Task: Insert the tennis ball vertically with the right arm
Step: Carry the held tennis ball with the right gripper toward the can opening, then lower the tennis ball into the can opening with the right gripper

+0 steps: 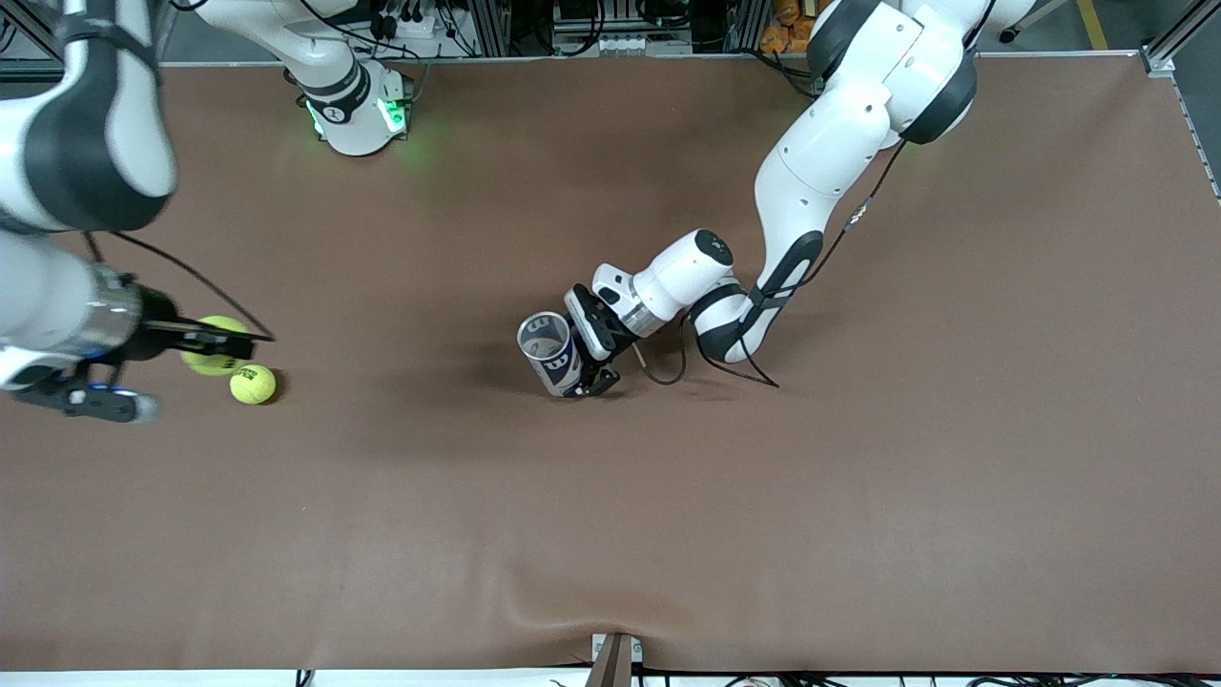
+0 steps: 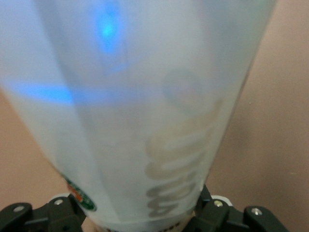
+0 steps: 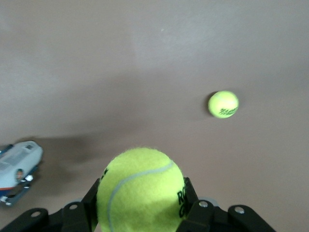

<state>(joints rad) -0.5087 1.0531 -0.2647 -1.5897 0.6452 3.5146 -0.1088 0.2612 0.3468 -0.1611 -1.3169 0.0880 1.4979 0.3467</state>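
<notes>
Scene: brown desk (image 1: pixel 858 496), two white robot arms, seen from above.
Right tool (image 3: pixel 142 212): closed on a yellow tennis ball (image 3: pixel 141 188), up over the desk's right-arm end.
Spare ball (image 1: pixel 253 384): lies on desk well below the held one, untouched.
Left tool (image 1: pixel 593 367): clamps a clear ball can (image 1: pixel 550 353) w/ blue label mid-desk, mouth up, a bit tilted.
Step in hand (judged): carry the ball to the can.
How to do well: centre ball over the mouth, come straight down, release only once it's inside the rim; left arm keeps can steady.
Risk: tilt may make ball catch the rim.
</notes>
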